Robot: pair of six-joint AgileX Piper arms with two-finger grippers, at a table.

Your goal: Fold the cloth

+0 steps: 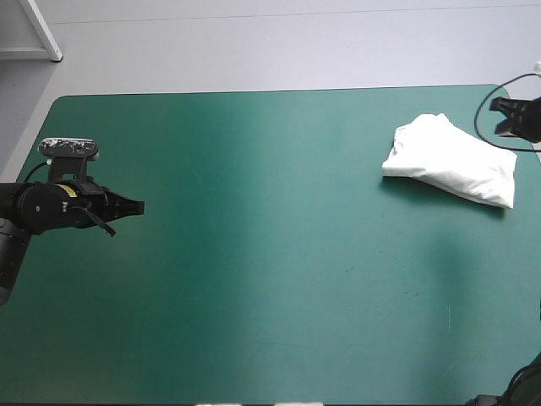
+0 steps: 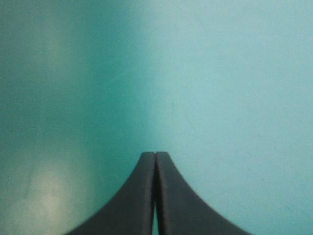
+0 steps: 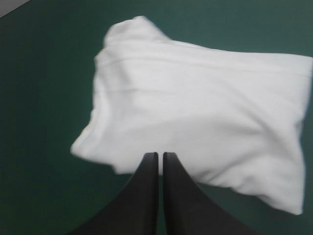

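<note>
T-shirt (image 1: 450, 159) folded near far right edge, left tool (image 1: 141, 205) well apart

Bright light lays pale sheen on the teal-green cover (image 1: 254, 169), soft shadow beside the T-shirt (image 1: 452, 156).

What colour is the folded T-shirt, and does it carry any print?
Plain white, no print visible on the T-shirt; the right wrist view shows it best.
</note>
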